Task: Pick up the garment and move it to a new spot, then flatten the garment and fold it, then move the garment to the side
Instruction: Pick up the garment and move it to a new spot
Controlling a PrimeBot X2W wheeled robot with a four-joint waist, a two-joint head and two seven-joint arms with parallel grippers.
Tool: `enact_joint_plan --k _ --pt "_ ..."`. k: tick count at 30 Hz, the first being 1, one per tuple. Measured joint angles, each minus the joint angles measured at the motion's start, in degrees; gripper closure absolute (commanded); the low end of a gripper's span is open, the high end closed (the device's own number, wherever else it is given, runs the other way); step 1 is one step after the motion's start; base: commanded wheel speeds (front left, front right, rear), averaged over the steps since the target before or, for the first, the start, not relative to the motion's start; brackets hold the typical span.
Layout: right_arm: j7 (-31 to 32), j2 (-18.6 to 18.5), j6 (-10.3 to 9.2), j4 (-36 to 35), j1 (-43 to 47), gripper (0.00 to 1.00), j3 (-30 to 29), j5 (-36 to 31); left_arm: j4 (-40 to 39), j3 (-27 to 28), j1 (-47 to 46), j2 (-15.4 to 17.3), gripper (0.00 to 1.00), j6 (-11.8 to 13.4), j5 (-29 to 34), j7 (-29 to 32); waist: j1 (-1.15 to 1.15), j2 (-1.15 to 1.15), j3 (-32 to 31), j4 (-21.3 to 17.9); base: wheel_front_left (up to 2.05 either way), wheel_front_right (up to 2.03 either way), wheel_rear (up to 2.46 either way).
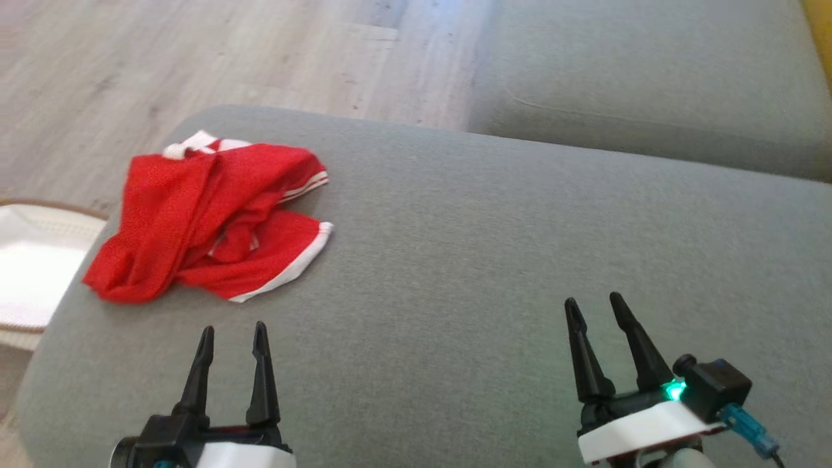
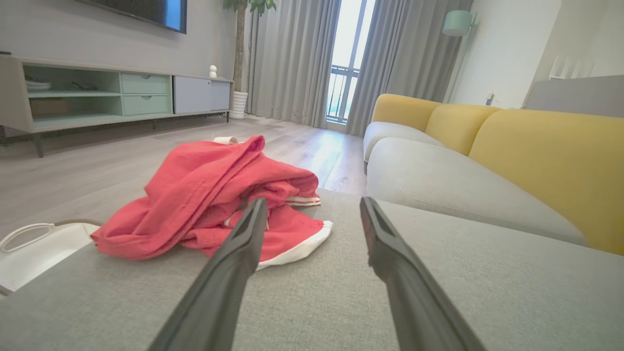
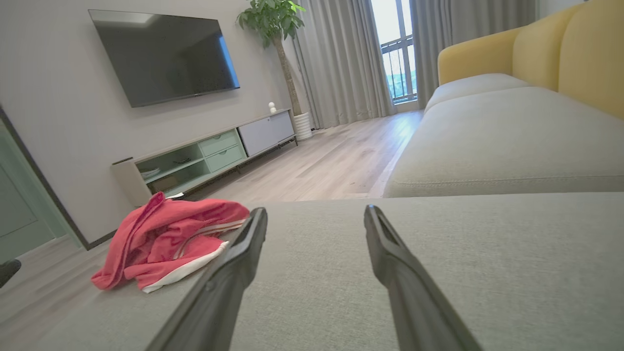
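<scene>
garment [image 1: 211,221] lies ahead of left claw [image 1: 233,335].

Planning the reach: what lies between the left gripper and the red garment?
Nothing: bare grey cushion separates left gripper from red garment, per head view.

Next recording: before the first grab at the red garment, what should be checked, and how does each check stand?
1. Left gripper open, empty: ok.
2. Right gripper open, empty: ok.
3. Red garment lying free on the grey cushion, nothing on it: ok.
4. Garment flat: not ok, crumpled.
5. Bare cushion to the garment's right for a new spot: ok.
6. Garment overhanging the cushion's left edge: cannot tell.
</scene>
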Motion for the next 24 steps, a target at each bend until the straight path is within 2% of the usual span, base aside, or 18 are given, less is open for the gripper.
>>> enact_joint_plan --k 4,11,19,24 --pt "0.0 0.0 0.0 0.13 0.38 0.0 1.33 0.8 -0.15 0.81 0.53 0.01 0.0 0.0 0.53 0.0 0.0 0.0 -0.72 3.22 0.0 0.0 0.0" --pt "0.0 0.0 0.0 0.63 0.64 0.0 2.63 1.31 -0.22 1.63 1.35 0.01 0.0 -0.09 1.02 0.0 0.0 0.0 -1.56 6.35 0.0 0.0 0.0" --pt "0.0 0.0 0.0 0.59 0.63 0.0 2.76 1.77 -0.66 2.15 1.91 0.01 0.0 -0.14 1.02 0.0 0.0 0.0 -1.43 6.72 0.0 0.0 0.0" --pt "0.0 0.0 0.0 -0.22 0.62 0.0 2.19 1.1 -1.19 4.33 1.47 0.01 0.0 -0.69 1.02 0.0 0.0 0.0 -0.14 6.3 0.0 0.0 0.0"
